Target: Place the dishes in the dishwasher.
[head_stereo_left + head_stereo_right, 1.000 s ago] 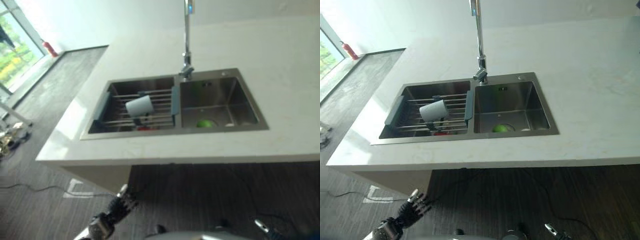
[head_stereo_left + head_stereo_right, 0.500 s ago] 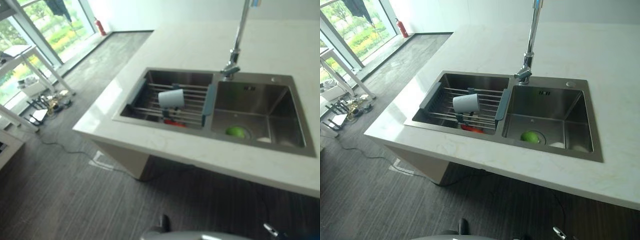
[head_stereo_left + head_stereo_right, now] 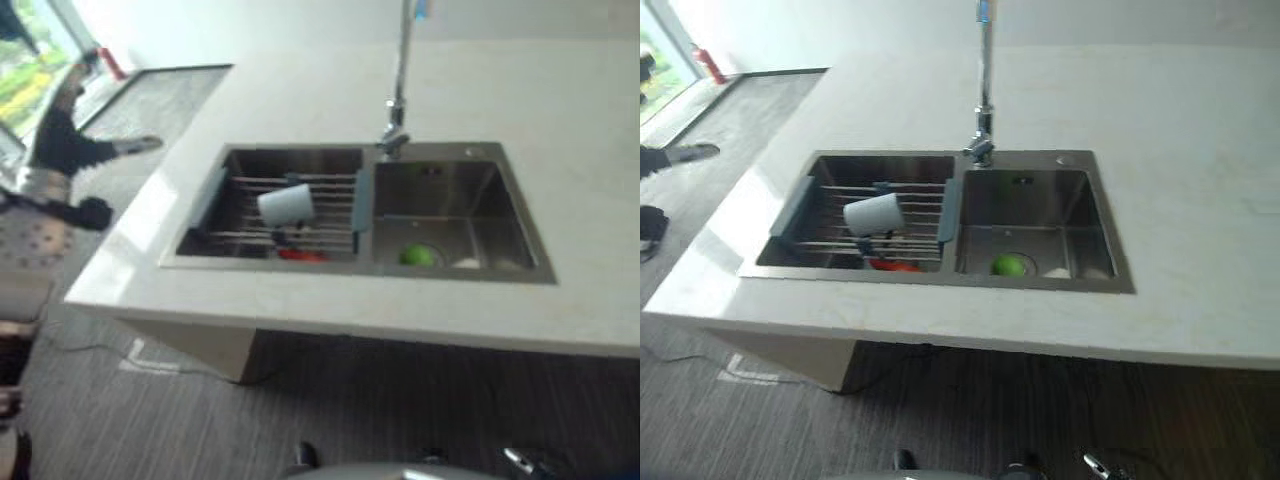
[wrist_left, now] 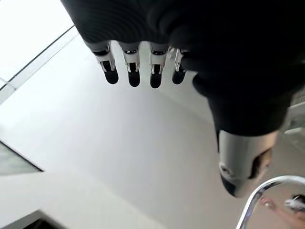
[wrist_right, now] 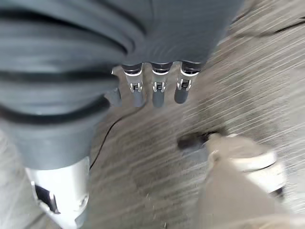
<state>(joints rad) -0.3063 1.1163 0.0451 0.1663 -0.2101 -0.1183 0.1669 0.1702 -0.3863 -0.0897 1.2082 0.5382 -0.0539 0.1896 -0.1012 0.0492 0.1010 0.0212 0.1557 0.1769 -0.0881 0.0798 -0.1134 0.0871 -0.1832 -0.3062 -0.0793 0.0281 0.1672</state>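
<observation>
Left eye view: white cup [image 3: 285, 204] on its side on the rack [image 3: 300, 210] over the left basin (draining, likely).
Left hand [image 4: 143, 62]: fingers straight, empty.
Right hand [image 5: 152, 86]: fingers relaxed, empty.

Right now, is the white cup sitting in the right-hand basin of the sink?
No, the white cup lies on its side on the wire rack over the left basin; the right basin holds a green object.

- Daylight from window [image 3: 25, 60] at far left, scene bright.
- Glare patch on worktop [image 3: 150, 215] left edge.
- Eye views softly blurred.
- Floor [image 5: 248, 71] smeared by motion blur.
</observation>
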